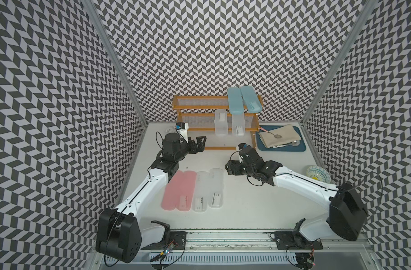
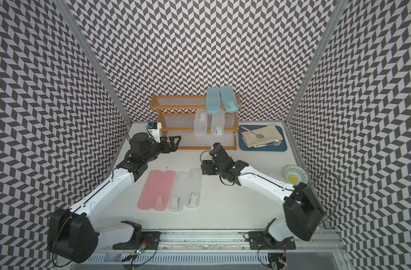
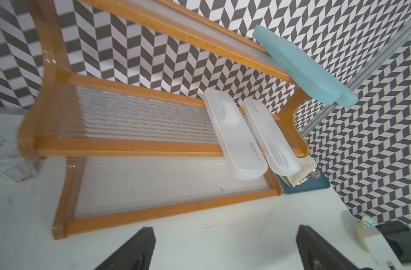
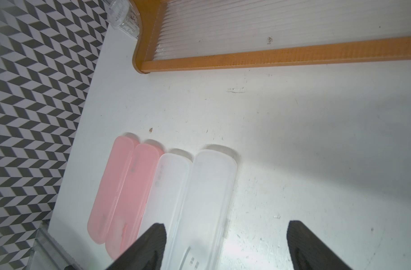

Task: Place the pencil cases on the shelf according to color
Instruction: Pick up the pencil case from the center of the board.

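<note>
Shelf (image 1: 217,148): you had it at 12 o'clock on the table; two blue cases (image 1: 243,99) sat on its top tier, two white cases (image 1: 229,125) on the middle tier, the bottom tier bare.
Cases left: you saw two pink cases (image 1: 177,190) and two white table cases (image 1: 209,190) lying flat, side by side and touching, at about 7 o'clock.
Long axis: they ran 12 to 6, labels at the 6 end.
Key relation: the rightmost white case lay just at 8 o'clock of your right gripper (image 4: 225,243); in the right wrist view it ran between the spread fingers.
Nearer arm: the right, by my reading.
Right gripper: jaws apart, nothing held, hanging near that case; no contact.
Left gripper (image 3: 223,247): spread wide, empty, pointing at the shelf's left end from 9 o'clock, well apart from the table cases.
</note>
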Robot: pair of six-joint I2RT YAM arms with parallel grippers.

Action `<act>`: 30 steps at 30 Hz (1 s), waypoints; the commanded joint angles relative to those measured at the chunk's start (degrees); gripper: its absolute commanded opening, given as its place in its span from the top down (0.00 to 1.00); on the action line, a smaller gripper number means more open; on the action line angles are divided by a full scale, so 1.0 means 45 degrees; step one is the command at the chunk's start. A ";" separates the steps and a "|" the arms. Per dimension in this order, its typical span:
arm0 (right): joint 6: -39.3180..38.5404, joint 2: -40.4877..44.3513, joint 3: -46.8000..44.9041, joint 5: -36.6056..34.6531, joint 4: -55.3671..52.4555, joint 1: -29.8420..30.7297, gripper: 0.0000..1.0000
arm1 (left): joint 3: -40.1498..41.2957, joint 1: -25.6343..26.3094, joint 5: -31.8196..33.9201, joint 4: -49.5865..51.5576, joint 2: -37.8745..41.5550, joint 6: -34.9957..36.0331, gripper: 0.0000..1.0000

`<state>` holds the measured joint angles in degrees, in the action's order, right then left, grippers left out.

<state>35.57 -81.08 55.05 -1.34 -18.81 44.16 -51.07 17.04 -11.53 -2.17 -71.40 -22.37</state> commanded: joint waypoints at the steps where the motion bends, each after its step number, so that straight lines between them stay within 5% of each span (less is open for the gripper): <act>1: 0.0819 0.1383 -0.1748 0.0297 0.0885 0.0198 0.14 | 0.1092 0.0497 0.0901 -0.0059 0.0528 -0.1009 0.02; 6: 0.1370 0.2870 -0.3711 0.0158 0.1114 0.1045 0.12 | 0.1564 0.1282 0.1917 0.1207 0.1064 -0.1203 0.01; 16: 0.2678 0.3557 -0.5174 -0.0215 0.1789 0.2484 0.08 | 0.4061 0.2832 0.3752 0.2765 0.3726 -0.4150 0.02; 20: 0.3227 0.3355 -0.5761 -0.0056 0.2686 0.2764 0.09 | 0.4632 0.3013 0.3248 0.2191 0.4054 -0.5444 0.02; 30: 0.3594 0.1433 -0.3904 -0.0957 0.2273 0.4115 0.09 | 0.4053 0.3572 0.5267 0.4244 0.3642 -0.4622 0.00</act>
<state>50.72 -72.31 34.81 -3.03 -10.24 61.45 -31.79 33.01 9.02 13.74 -54.92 -44.34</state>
